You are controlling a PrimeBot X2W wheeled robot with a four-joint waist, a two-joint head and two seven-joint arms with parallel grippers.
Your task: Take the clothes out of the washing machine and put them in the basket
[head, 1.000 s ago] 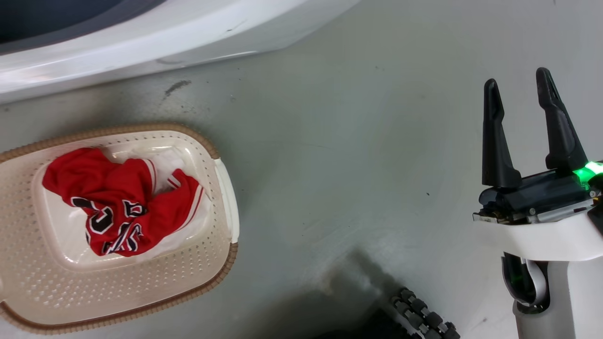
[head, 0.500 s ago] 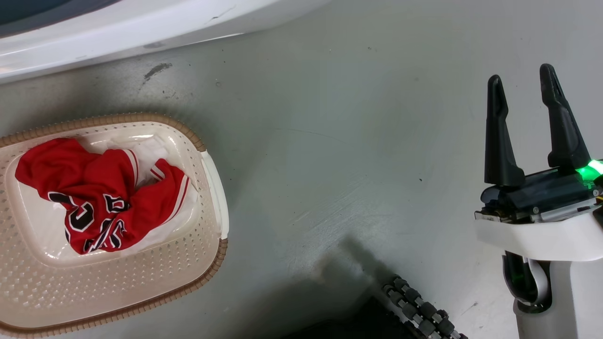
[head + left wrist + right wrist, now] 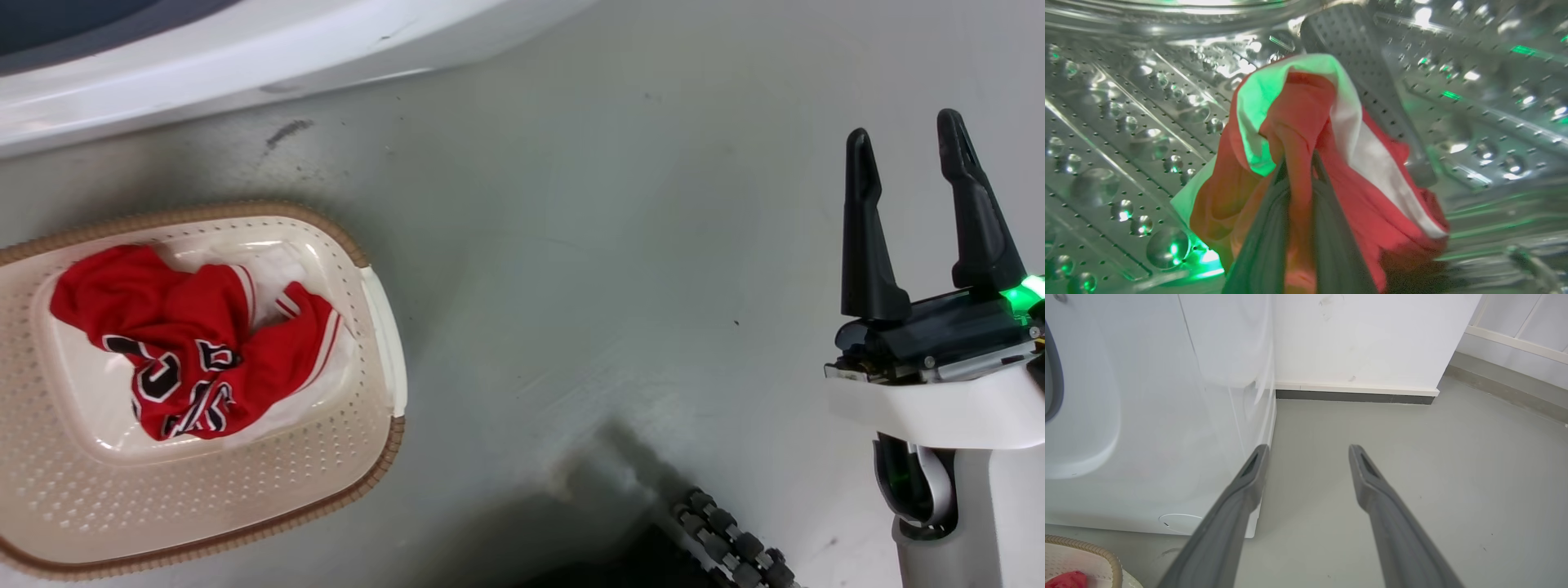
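Left end effector (image 3: 1299,163) pinches a red white-trimmed garment (image 3: 1392,212) inside the steel drum (image 3: 1126,122). Right end effector (image 3: 902,126) hangs spread wide over grey floor (image 3: 571,245). The basket (image 3: 245,210) holds a red numbered jersey (image 3: 188,351), near the white washing machine (image 3: 245,57) beyond.

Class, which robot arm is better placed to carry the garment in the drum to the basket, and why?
Left. The left gripper is inside the drum, shut on the red white-trimmed garment. The right gripper hangs open above the floor, holding nothing.
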